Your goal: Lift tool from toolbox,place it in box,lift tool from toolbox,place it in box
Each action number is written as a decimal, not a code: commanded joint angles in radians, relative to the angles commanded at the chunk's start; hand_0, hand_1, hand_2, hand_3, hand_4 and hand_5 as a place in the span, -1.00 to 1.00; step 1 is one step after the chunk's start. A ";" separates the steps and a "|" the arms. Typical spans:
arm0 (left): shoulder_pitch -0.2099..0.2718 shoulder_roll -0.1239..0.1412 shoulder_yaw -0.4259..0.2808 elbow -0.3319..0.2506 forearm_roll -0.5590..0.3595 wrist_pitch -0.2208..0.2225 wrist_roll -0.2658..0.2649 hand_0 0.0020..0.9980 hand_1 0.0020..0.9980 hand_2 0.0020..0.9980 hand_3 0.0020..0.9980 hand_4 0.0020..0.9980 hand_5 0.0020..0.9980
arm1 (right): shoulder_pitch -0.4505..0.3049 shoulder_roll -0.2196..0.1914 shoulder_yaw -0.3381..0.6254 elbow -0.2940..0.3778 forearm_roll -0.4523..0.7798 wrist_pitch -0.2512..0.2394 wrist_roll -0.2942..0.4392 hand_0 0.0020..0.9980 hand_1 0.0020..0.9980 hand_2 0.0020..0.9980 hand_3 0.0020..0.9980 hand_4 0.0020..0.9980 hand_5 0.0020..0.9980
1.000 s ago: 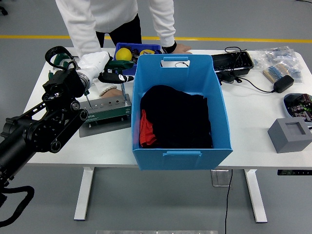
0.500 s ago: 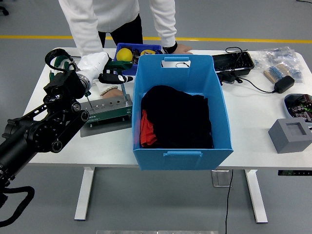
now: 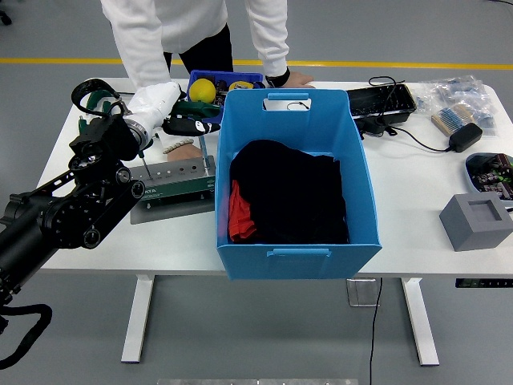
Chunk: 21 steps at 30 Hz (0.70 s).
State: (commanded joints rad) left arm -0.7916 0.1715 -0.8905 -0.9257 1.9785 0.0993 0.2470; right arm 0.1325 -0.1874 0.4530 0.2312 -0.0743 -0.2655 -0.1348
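Note:
A grey and green toolbox stand (image 3: 172, 186) lies on the white table, left of a big blue box (image 3: 296, 261). Inside the box are a black cloth (image 3: 288, 192) and a red item (image 3: 239, 212). My left hand (image 3: 156, 103), white, is over the stand's far end, shut on a tool with a green and black handle (image 3: 192, 124). The tool's thin shaft (image 3: 203, 148) hangs down toward the stand, just beside the box's left wall. A second thin tool (image 3: 144, 167) stands in the stand.
A person stands at the far side, one hand (image 3: 296, 79) flat on the table behind the box, the other (image 3: 178, 148) behind the stand. A small blue bin holds a yellow ball (image 3: 202, 88). At the right are a black tray (image 3: 383, 100), power adapter (image 3: 466, 136) and grey block (image 3: 475, 222).
My left hand and the tool have shifted up very slightly. The person has leaned a little to the right.

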 joint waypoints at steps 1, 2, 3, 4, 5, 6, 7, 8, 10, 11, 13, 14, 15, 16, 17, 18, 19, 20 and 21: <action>-0.005 0.004 0.005 0.000 -0.002 0.004 -0.005 -0.85 -1.00 -0.98 -0.98 1.00 0.60 | 0.000 0.000 0.001 0.000 -0.001 0.000 0.000 0.26 0.21 0.36 0.10 0.55 0.34; -0.012 0.009 0.013 -0.001 -0.003 0.007 -0.011 -0.85 -1.00 -0.98 -0.98 1.00 0.60 | -0.001 0.000 0.003 0.000 -0.003 -0.001 -0.001 0.26 0.21 0.36 0.10 0.55 0.34; -0.017 0.013 0.018 -0.002 -0.004 0.009 -0.014 -0.85 -1.00 -0.98 -0.98 1.00 0.60 | -0.001 0.000 0.004 0.000 -0.005 -0.001 -0.002 0.26 0.21 0.36 0.10 0.55 0.34; -0.025 0.018 0.027 -0.002 -0.004 0.011 -0.019 -0.85 -1.00 -0.98 -0.98 1.00 0.60 | 0.000 0.000 0.005 0.000 -0.007 0.000 -0.002 0.26 0.21 0.36 0.10 0.55 0.34; -0.029 0.021 0.032 -0.002 -0.004 0.013 -0.022 -0.85 -1.00 -0.98 -0.98 1.00 0.60 | 0.000 0.000 0.005 0.000 -0.008 0.000 -0.003 0.26 0.21 0.36 0.10 0.55 0.34; -0.036 0.027 0.042 -0.002 -0.005 0.017 -0.028 -0.85 -1.00 -0.98 -0.98 1.00 0.60 | 0.001 0.000 0.006 -0.001 -0.008 0.000 -0.003 0.26 0.21 0.36 0.10 0.55 0.34; -0.041 0.031 0.050 -0.002 -0.004 0.020 -0.034 -0.87 -1.00 -0.99 -1.00 0.79 0.47 | 0.001 0.000 0.006 -0.001 -0.008 0.001 -0.003 0.26 0.21 0.36 0.10 0.55 0.34; -0.045 0.034 0.055 -0.001 -0.003 0.023 -0.039 -0.87 -1.00 -0.99 -1.00 0.79 0.47 | 0.001 0.000 0.005 -0.001 -0.007 0.001 -0.003 0.26 0.21 0.36 0.10 0.55 0.34; -0.051 0.039 0.066 -0.001 -0.003 0.029 -0.050 -0.87 -1.00 -0.99 -1.00 0.79 0.47 | 0.002 -0.001 0.003 -0.002 -0.003 0.002 -0.002 0.26 0.21 0.36 0.10 0.55 0.34; -0.056 0.043 0.073 -0.001 -0.003 0.032 -0.058 -0.87 -1.00 -0.99 -1.00 0.79 0.47 | 0.002 -0.001 0.002 -0.002 0.000 0.002 -0.001 0.26 0.21 0.36 0.10 0.55 0.34; -0.064 0.048 0.083 -0.004 -0.004 0.038 -0.070 -0.89 -1.00 -1.00 -1.00 0.59 0.28 | 0.003 -0.001 0.002 -0.002 0.000 0.003 -0.001 0.26 0.21 0.36 0.10 0.54 0.34; -0.068 0.051 0.088 -0.006 -0.005 0.040 -0.076 -0.89 -1.00 -1.00 -1.00 0.59 0.28 | 0.003 -0.001 0.002 -0.002 0.000 0.003 -0.001 0.26 0.21 0.36 0.10 0.54 0.34; -0.074 0.055 0.093 -0.010 -0.005 0.045 -0.085 -0.89 -1.00 -1.00 -1.00 0.59 0.28 | 0.003 -0.001 0.001 -0.002 0.002 0.003 -0.001 0.26 0.21 0.36 0.10 0.54 0.34; -0.079 0.059 0.097 -0.013 -0.005 0.049 -0.092 -0.89 -1.00 -1.00 -1.00 0.59 0.28 | 0.003 -0.001 0.000 -0.002 0.004 0.003 0.000 0.26 0.21 0.36 0.10 0.54 0.34; -0.085 0.064 0.100 -0.017 -0.004 0.053 -0.100 -0.89 -1.00 -1.00 -1.00 0.59 0.28 | 0.004 -0.001 -0.001 -0.002 0.006 0.003 0.000 0.26 0.21 0.36 0.10 0.54 0.34; -0.091 0.068 0.103 -0.020 -0.004 0.056 -0.107 -0.89 -1.00 -1.00 -1.00 0.59 0.28 | 0.004 -0.001 -0.001 -0.002 0.008 0.003 0.001 0.26 0.21 0.36 0.10 0.54 0.34; -0.095 0.071 0.105 -0.022 -0.003 0.058 -0.111 -0.89 -1.00 -1.00 -1.00 0.52 0.19 | 0.004 -0.001 -0.002 -0.002 0.009 0.003 0.001 0.26 0.21 0.36 0.10 0.54 0.34; -0.099 0.075 0.107 -0.024 -0.003 0.059 -0.118 -0.89 -1.00 -1.00 -1.00 0.52 0.19 | 0.003 -0.001 -0.002 -0.002 0.010 0.003 0.001 0.26 0.21 0.36 0.10 0.54 0.34; -0.106 0.080 0.110 -0.027 -0.003 0.061 -0.127 -0.89 -1.00 -1.00 -1.00 0.52 0.19 | 0.003 -0.001 -0.002 -0.003 0.011 0.003 0.002 0.26 0.21 0.36 0.10 0.54 0.34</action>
State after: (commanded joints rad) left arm -0.8972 0.2514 -0.7803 -0.9529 1.9753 0.1607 0.1202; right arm 0.1359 -0.1888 0.4508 0.2286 -0.0633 -0.2625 -0.1332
